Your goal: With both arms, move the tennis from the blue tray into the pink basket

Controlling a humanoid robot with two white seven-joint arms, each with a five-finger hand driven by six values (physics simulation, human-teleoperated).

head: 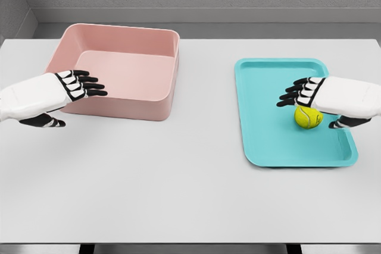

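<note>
A yellow tennis ball (308, 118) lies on the blue tray (268, 117) at the right of the table, towards the tray's right side. My right hand (300, 93) hovers just above and behind the ball, fingers spread and pointing left, holding nothing. The pink basket (137, 105) stands at the back left and nothing shows inside it. My left hand (80, 84) hangs over the basket's front left corner, fingers stretched out to the right, nothing in its grasp.
The white table (178, 188) stretches wide between basket and tray and towards the front edge. A grey wall runs behind the table.
</note>
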